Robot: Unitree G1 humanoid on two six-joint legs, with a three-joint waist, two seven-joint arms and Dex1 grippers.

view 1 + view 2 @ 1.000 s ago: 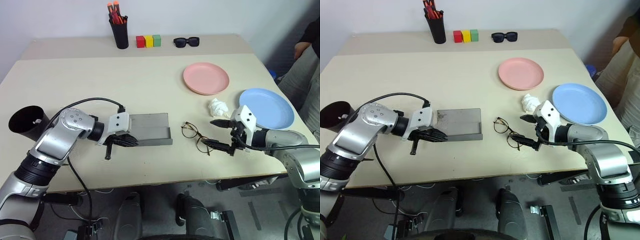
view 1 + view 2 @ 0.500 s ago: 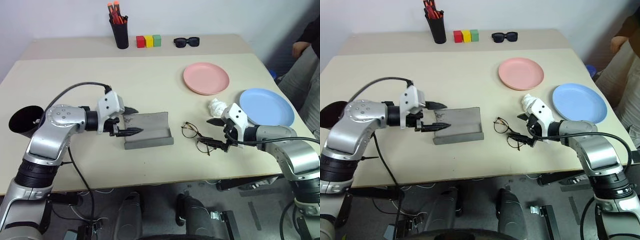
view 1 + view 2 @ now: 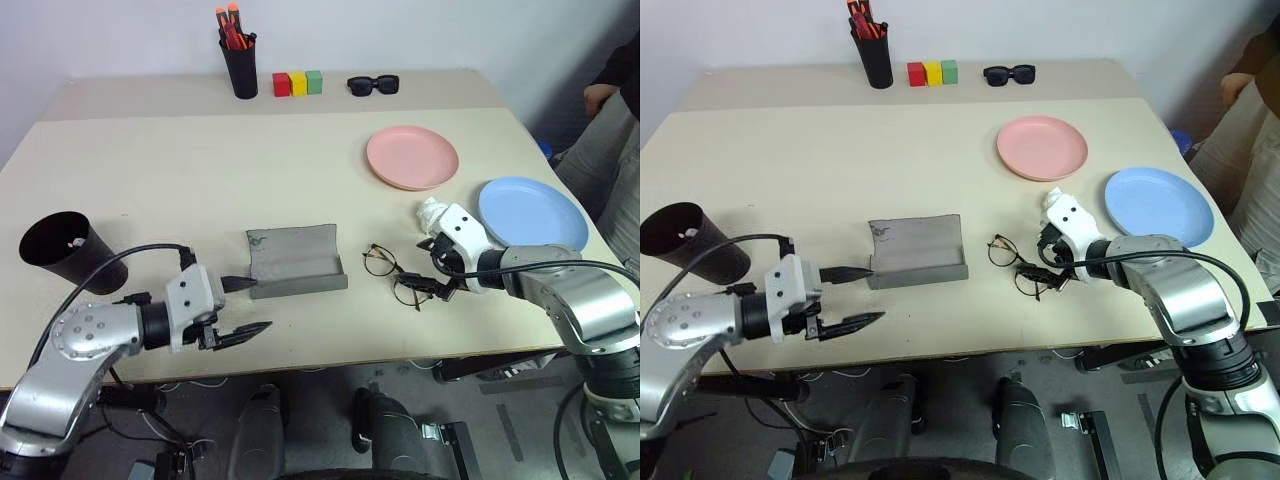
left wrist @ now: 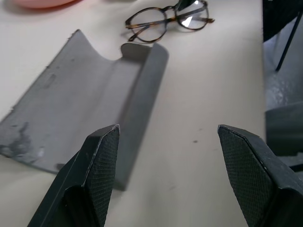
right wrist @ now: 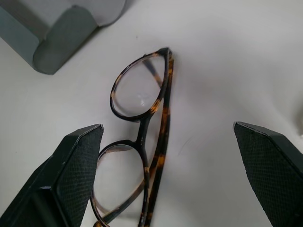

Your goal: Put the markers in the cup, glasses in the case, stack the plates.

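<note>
The grey case (image 3: 295,262) lies open in the middle of the table. My left gripper (image 3: 258,305) hangs open near the table's front edge, apart from the case's left end and holding nothing. The thin round glasses (image 3: 393,275) lie just right of the case. My right gripper (image 5: 166,126) is open, with a finger on each side of the glasses' right end. The pink plate (image 3: 411,156) and the blue plate (image 3: 532,215) rest apart at the right. The wide black cup (image 3: 58,250) stands at the left with a white speck inside. The markers are in view.
At the back stand a narrow black pen holder (image 3: 239,60) with orange-capped markers, three coloured blocks (image 3: 297,82) and black sunglasses (image 3: 373,84). A crumpled white paper (image 3: 436,212) lies behind my right gripper. A person (image 3: 610,110) sits at the right edge.
My left gripper opened, let go of the case and drew back toward the table's front edge. The case shifted slightly. My right gripper tipped down closer over the glasses.
</note>
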